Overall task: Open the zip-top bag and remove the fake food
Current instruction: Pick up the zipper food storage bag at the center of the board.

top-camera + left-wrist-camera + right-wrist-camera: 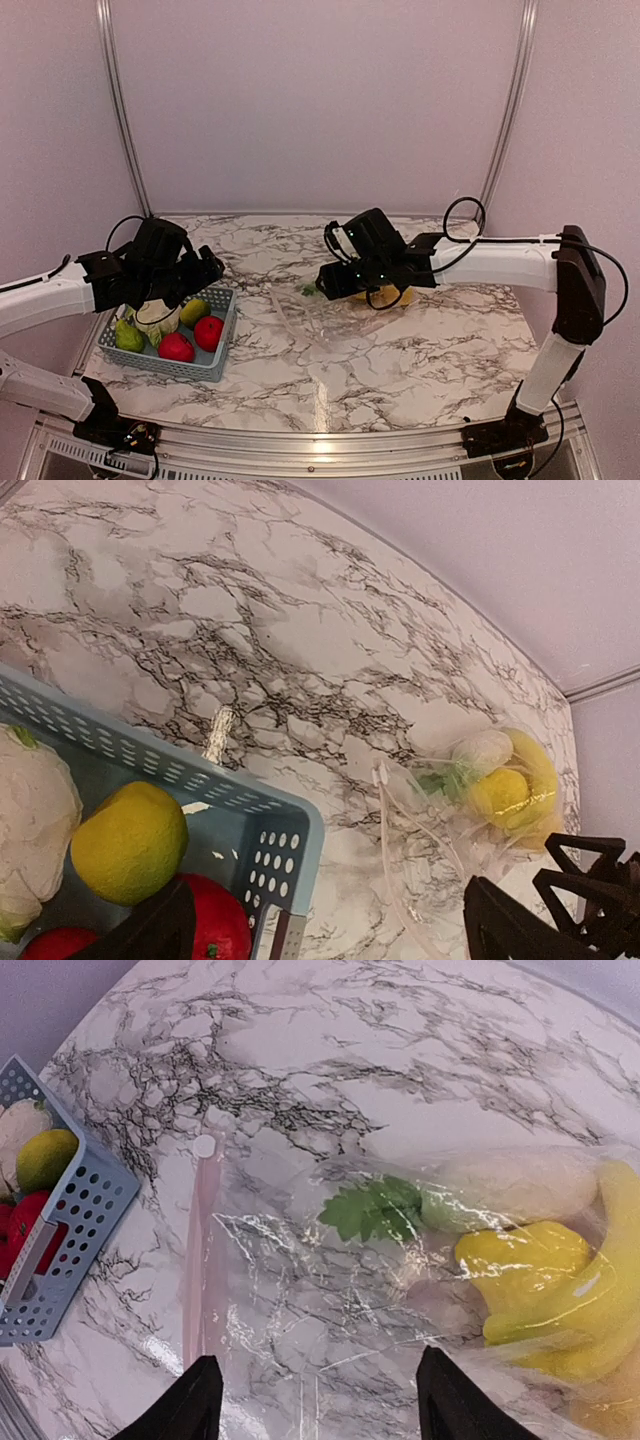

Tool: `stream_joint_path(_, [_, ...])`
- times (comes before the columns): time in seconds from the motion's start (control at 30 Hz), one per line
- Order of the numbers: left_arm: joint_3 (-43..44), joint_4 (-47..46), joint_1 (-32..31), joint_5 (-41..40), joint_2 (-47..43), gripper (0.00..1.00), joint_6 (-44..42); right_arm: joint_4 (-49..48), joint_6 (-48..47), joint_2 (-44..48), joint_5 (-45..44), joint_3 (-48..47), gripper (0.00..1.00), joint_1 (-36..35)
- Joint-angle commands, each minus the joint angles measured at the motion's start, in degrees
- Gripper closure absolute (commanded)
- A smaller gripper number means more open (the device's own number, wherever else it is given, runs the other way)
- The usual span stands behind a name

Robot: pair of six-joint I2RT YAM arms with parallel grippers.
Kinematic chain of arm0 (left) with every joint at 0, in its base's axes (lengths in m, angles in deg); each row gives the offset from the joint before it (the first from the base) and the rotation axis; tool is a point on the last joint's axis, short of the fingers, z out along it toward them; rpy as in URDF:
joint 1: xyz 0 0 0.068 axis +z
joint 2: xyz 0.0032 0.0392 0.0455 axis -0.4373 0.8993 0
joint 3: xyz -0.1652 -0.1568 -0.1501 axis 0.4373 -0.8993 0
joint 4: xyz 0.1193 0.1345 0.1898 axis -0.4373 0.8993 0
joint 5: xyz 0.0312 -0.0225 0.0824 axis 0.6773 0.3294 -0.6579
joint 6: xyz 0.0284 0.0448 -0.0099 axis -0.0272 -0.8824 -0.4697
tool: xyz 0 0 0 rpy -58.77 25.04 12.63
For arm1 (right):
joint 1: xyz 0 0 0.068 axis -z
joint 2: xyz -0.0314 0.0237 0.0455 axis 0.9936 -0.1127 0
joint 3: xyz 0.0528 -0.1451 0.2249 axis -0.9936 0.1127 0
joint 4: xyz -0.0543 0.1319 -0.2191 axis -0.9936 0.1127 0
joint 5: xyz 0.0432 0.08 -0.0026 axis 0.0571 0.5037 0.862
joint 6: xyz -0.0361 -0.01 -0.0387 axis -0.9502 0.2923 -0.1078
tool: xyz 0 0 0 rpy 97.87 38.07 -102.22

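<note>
The clear zip-top bag (325, 318) lies flat mid-table, its pink zip strip (196, 1250) toward the basket. Still inside the zip-top bag (300, 1300) is fake food: yellow bananas (590, 1300), a lemon (515, 1255) and a white vegetable (520, 1185) with green leaves. My right gripper (333, 281) hovers well above the bag's empty half, open (325, 1405), with only plastic under it. Over the basket's right corner my left gripper (200, 272) stands open (330, 935) and holds nothing. The bag (440, 825) shows to its right.
A light blue lattice basket (215, 372) at the left holds red apples (177, 347), a green pear (128, 336), a yellow-green fruit (128, 842) and a pale cabbage (35, 825). Walls close in the table behind and at both sides.
</note>
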Motion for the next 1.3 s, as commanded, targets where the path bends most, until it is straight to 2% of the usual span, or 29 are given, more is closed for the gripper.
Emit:
stream_joint_path(0.0, [1.73,-6.13,-1.33,4.01,1.8,0.05,-1.18,3.75,-1.37,-4.54,-2.12,-5.56,0.4,-2.97])
stream_joint_path(0.13, [0.85,-7.34,-1.28,4.11,1.36,0.06,-0.77,5.52,-1.58,-7.75,-2.58,-8.81,0.48,-4.68])
stream_joint_path(0.3, [0.03,-8.65,-1.26,5.43,0.99,0.07,-0.39,7.09,-1.72,-10.78,-3.26,-11.19,0.53,-6.24])
stream_joint_path(0.57, [-1.24,-11.42,-1.26,7.92,1.47,0.08,-0.45,8.75,-1.5,-13.24,-5.17,-13.24,0.54,-7.48])
stream_joint_path(0.9, [-2.36,-13.11,-1.26,9.49,1.71,0.08,-0.51,11.17,-1.28,-14.44,-8.33,-16.21,0.49,-9.74])
stream_joint_path(1.27, [-2.57,-15.39,-1.49,12.96,3.25,0.09,-0.77,12.0,-0.9,-17.15,-11.64,-17.18,0.59,-9.77])
